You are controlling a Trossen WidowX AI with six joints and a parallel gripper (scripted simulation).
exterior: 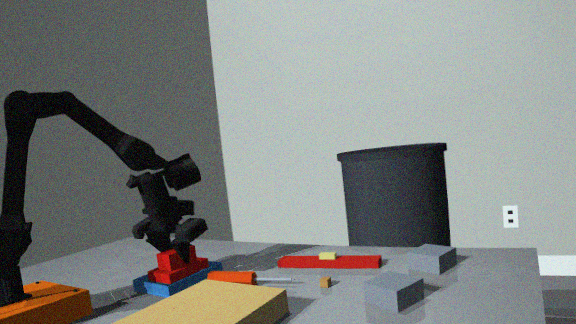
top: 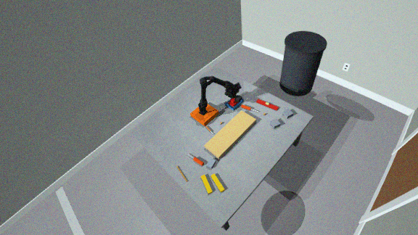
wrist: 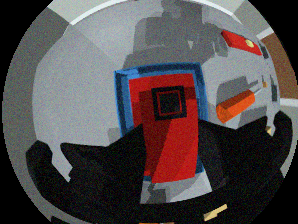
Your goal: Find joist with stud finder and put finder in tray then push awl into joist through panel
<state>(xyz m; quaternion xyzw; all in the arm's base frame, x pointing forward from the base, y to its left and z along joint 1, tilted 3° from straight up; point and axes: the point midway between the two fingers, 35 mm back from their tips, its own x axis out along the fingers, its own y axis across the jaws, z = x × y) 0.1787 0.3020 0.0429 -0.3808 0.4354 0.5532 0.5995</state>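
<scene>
"Grey walls meet behind our grey table (top: 250, 159) (exterior: 495, 285); where do we see the stud finder?"

"We see the red stud finder (top: 233, 103) (exterior: 175, 267) (wrist: 172, 145) clasped in the gripper (top: 236, 97) (exterior: 175, 250) (wrist: 166, 123), at the blue tray (top: 238, 104) (exterior: 157, 289) (wrist: 120, 100)."

"And beyond?"

"We see an orange-handled tool (top: 246, 107) (exterior: 232, 277) (wrist: 235, 106) beside it, then the pale panel (top: 232, 135) (exterior: 210, 302)."

At the far right a black bin (top: 301, 67) (exterior: 397, 200) stood near a wall outlet (top: 346, 67) (exterior: 510, 217), a red level (top: 262, 102) (exterior: 305, 262) (wrist: 235, 40) lay near two gray blocks (top: 275, 123) (exterior: 392, 290), and two yellow bars (top: 207, 184) lay side by side at the near end.
</scene>
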